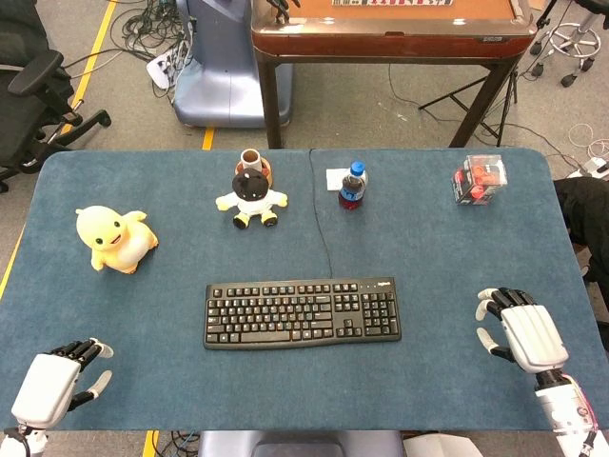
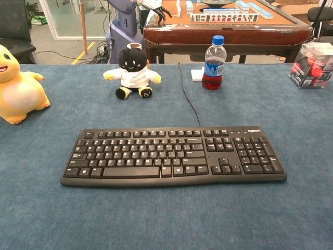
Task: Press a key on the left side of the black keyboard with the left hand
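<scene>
Left hand: my left hand [image 1: 49, 386] sits low at the near left corner of the counter [image 1: 171, 219], fingers loosely apart, holding nothing and touching no key.
Right hand: my right hand [image 1: 525, 333] rests near the right edge, fingers spread and empty, well apart from the keyboard.
Keyboard position: the black keyboard [image 1: 302, 312] lies flat at the middle of the counter, its cable running away from me toward the far edge.
Long axis: it runs left to right across my front, so the left-side keys are the end closest to my left hand.
Key relation: from the left hand the keyboard's left end lies forward and to the right, across a stretch of bare blue cloth; I judge this a reach up and inward, then a drop onto a key.
Nearer hand: the two hands look about equally far from their own ends, but only the left is near the keys I want.
Head view shows: both hands and the whole layout, including the yellow duck toy [image 1: 114, 238] far left.
Chest view shows: the individual key rows up close and the bottle [image 2: 214, 62] behind, but neither hand, so I cannot steer fingertip contact from it yet.
Progress: by my reading the press has not begun.
</scene>
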